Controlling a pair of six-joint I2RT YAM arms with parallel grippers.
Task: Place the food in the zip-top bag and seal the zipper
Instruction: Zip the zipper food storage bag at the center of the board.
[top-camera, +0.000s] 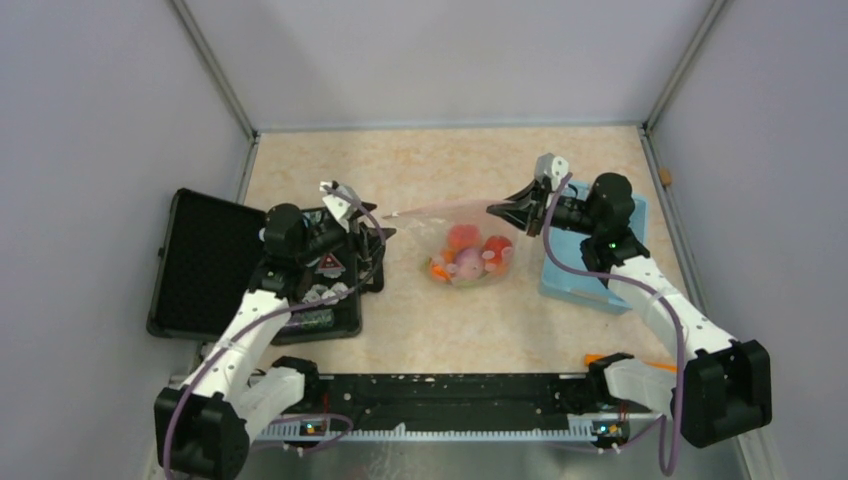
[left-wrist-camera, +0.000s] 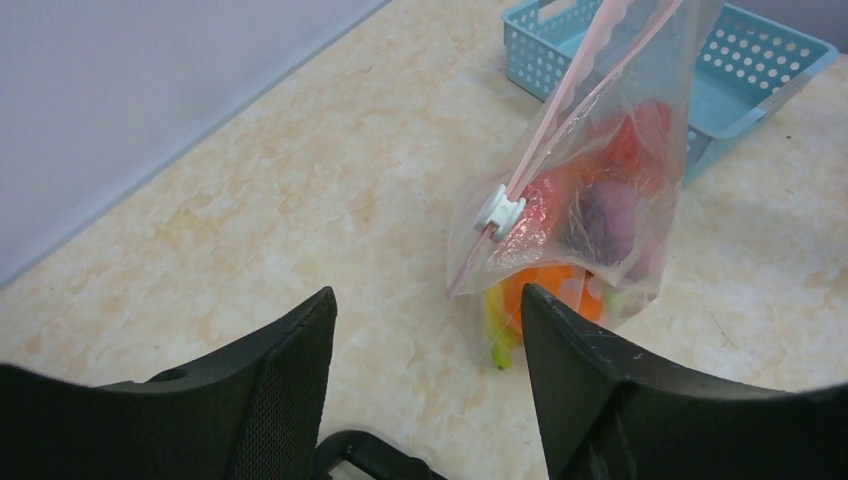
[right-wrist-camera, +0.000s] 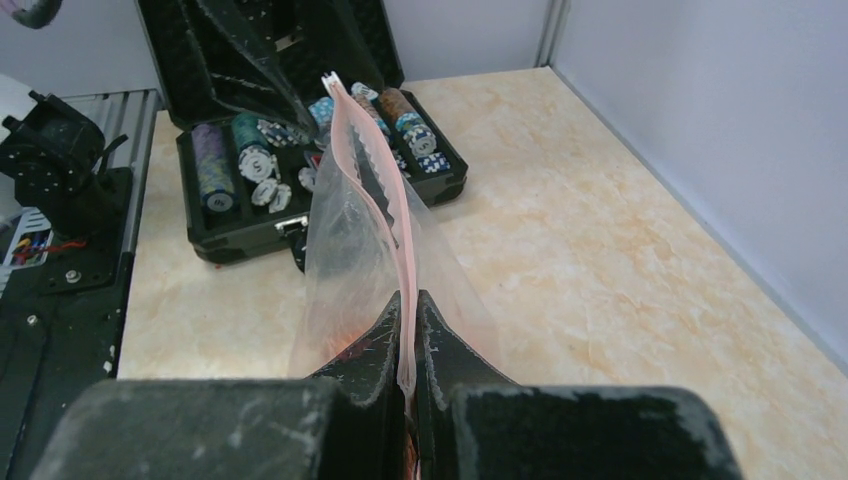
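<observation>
Right gripper (right-wrist-camera: 408, 300) pinches the zipper (right-wrist-camera: 404, 250) at the zip-top bag's (left-wrist-camera: 640, 120) three-o'clock end; left gripper (left-wrist-camera: 428, 293) gapes empty at nine, by the chip case (right-wrist-camera: 240, 235) (chip markings too small to read); food (top-camera: 470, 255) sits inside.

My left fingers (left-wrist-camera: 620, 395): matt black, scuffed. The zip-top bag (left-wrist-camera: 640, 120): thin clear plastic, crinkly, glossy. Perforated blue plastic basket (left-wrist-camera: 775, 55); smooth marbled tabletop (left-wrist-camera: 300, 200).
</observation>
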